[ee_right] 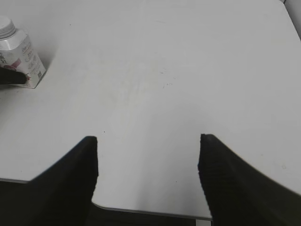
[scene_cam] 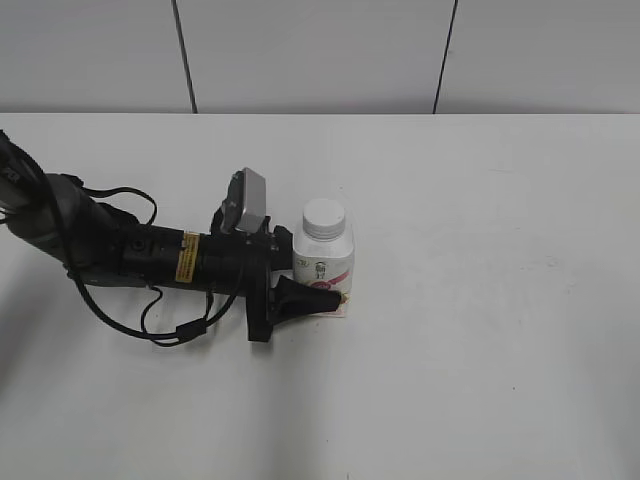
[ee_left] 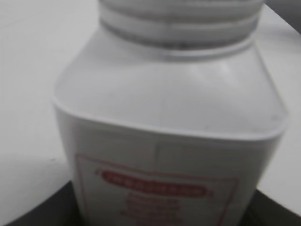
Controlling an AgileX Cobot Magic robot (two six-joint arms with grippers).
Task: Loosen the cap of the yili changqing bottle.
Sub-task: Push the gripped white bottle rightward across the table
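Exterior view: yili changqing bottle (scene_cam: 324,262) stands upright at frame centre on white matte desk (scene_cam: 480,300); squarish white plastic, sloped shoulders, red-pink label, ribbed round white cap (scene_cam: 324,218) on. Left end effector (scene_cam: 300,278) clamps bottle body. Right end effector (ee_right: 148,155) fingers apart, holding nothing.

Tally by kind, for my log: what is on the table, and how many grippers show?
Small white squarish plastic drink bottle with red-pink label: 1
Round white plastic screw cap, on the bottle: 1
Black grippers: 2, left gripper at the bottle, right gripper apart and open
Total: 4
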